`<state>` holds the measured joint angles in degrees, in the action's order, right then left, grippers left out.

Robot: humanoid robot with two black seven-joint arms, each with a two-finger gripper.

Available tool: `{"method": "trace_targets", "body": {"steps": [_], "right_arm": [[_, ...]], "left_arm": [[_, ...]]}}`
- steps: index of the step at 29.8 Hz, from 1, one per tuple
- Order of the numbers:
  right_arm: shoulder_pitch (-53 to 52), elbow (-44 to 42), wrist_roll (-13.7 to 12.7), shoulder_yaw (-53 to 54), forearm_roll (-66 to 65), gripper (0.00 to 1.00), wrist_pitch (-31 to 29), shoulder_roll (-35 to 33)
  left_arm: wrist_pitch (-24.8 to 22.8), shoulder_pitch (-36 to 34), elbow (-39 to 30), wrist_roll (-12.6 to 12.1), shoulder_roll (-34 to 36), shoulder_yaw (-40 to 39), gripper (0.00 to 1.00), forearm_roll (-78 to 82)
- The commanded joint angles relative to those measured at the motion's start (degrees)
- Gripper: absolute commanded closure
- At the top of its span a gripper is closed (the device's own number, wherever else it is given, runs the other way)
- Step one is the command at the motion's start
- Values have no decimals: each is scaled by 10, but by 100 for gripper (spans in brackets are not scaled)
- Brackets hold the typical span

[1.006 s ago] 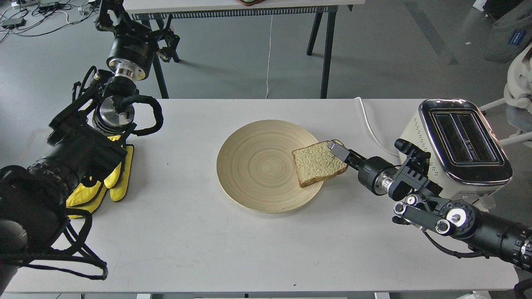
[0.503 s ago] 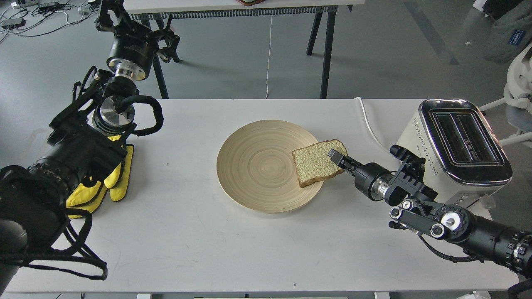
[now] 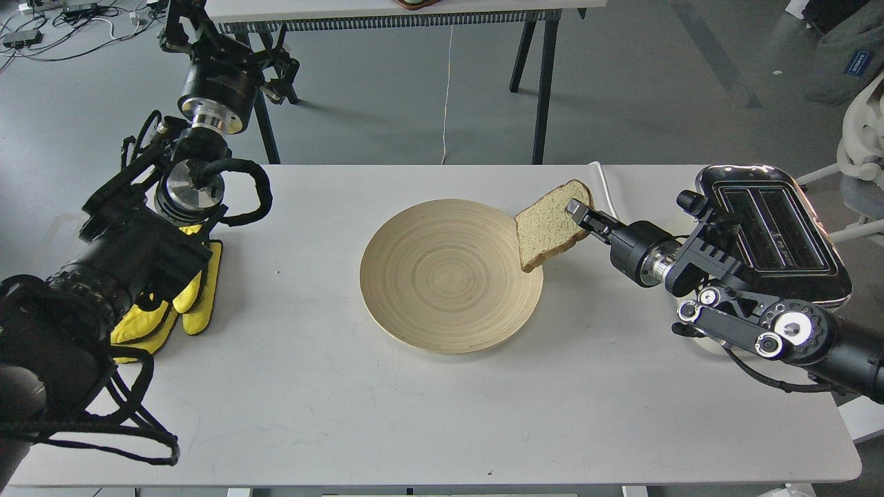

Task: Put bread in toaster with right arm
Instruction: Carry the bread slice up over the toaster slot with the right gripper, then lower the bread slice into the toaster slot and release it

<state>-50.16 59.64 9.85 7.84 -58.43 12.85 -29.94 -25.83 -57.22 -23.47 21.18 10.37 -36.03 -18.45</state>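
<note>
Pinching the bread (image 3: 550,224) by its right edge, right gripper (image 3: 577,210) holds the slice tilted in the air above the right rim of the round wooden plate (image 3: 442,276). Fingers clamped narrow on the crust. Toaster (image 3: 770,231) stands on the white table (image 3: 414,414), right of the slice and partly behind the right arm (image 3: 746,314). Left gripper (image 3: 181,21) far back-left; fingers open.

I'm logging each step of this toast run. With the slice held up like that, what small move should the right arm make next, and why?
Probably carry the bread rightward toward the toaster. The right claw is shut on the slice's edge and holds it tilted above the rim of the plate, clear of it. The toaster's two slots look empty and lie to the right, so the slice likely needs to travel over there before it is lowered in.
</note>
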Motion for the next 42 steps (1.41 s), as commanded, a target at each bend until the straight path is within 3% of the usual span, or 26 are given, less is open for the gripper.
{"method": "trace_targets", "body": {"steps": [1, 13, 19, 29, 42], "right_arm": [[-43, 65, 0, -3, -1, 94, -1, -95], [-97, 214, -16, -4, -142, 94, -62, -388], [-90, 273, -16, -5, -172, 93, -99, -479], [-44, 258, -28, -6, -188, 93, -99, -480], [-31, 225, -32, -5, -188, 93, -98, -422]], "left_arm": [[0, 0, 0, 0, 0, 0, 0, 0], [0, 0, 0, 0, 0, 0, 0, 0], [0, 0, 0, -1, 0, 0, 0, 0], [0, 0, 0, 0, 0, 0, 0, 0], [0, 0, 0, -1, -1, 0, 0, 0]]}}
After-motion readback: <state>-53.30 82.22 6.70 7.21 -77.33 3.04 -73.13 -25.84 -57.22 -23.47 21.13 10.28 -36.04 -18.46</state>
